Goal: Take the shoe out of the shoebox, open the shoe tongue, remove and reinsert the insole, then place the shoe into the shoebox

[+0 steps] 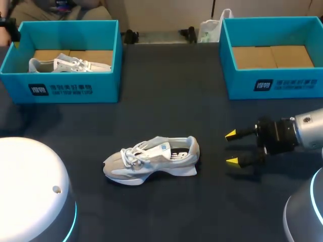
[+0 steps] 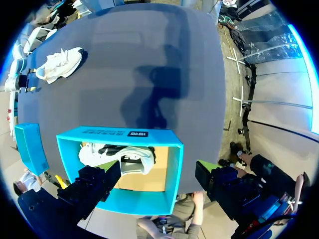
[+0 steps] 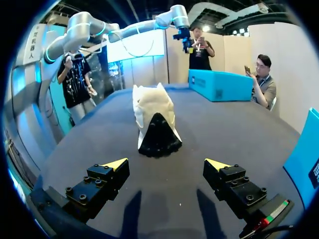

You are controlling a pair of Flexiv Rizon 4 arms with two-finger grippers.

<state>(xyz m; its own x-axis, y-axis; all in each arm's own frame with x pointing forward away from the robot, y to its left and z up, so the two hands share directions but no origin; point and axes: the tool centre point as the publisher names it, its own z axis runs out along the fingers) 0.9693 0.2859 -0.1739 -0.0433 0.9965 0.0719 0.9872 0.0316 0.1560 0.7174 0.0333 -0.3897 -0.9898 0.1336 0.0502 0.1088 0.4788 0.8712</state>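
A grey-and-white sneaker (image 1: pixel 151 159) lies on its sole mid-table, toe to the left, tongue up. My right gripper (image 1: pixel 232 147) hovers open just right of its heel. In the right wrist view the heel (image 3: pixel 155 124) is straight ahead of the open right gripper (image 3: pixel 167 164), a short gap away. My left gripper (image 2: pixel 158 169) hangs open high above the left shoebox (image 2: pixel 172 164), which holds a second white shoe (image 2: pixel 119 158). That box (image 1: pixel 65 85) and shoe (image 1: pixel 68 63) are at the back left. The sneaker (image 2: pixel 60 64) also shows far off.
An empty blue shoebox (image 1: pixel 272 83) with a cardboard floor stands at the back right, its corner (image 3: pixel 305 159) beside my right gripper. The arms' white bases (image 1: pixel 30 191) fill the front corners. Dark tabletop (image 1: pixel 166 96) lies open between the boxes.
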